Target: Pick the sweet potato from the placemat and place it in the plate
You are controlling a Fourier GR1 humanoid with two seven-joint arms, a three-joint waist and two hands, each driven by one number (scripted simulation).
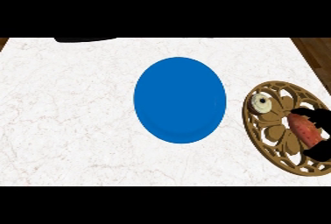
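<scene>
The sweet potato (304, 127), reddish-orange and elongated, lies on the round carved wooden placemat (271, 131) at the right edge of the head view. My right hand (321, 151) comes in from the right edge. Its black fingers (315, 115) curl over the potato's far end and its palm sits at the near end, so part of the potato is hidden. The blue plate (180, 99) sits bare at the counter's middle, to the left of the placemat and apart from it. My left hand does not show.
A small round white and cream object (260, 103) rests on the placemat's far left part, near the potato. A dark flat shape (84, 39) lies at the counter's far edge. White marble counter (65, 113) spreads to the left; a wooden border (317, 52) runs at the far right.
</scene>
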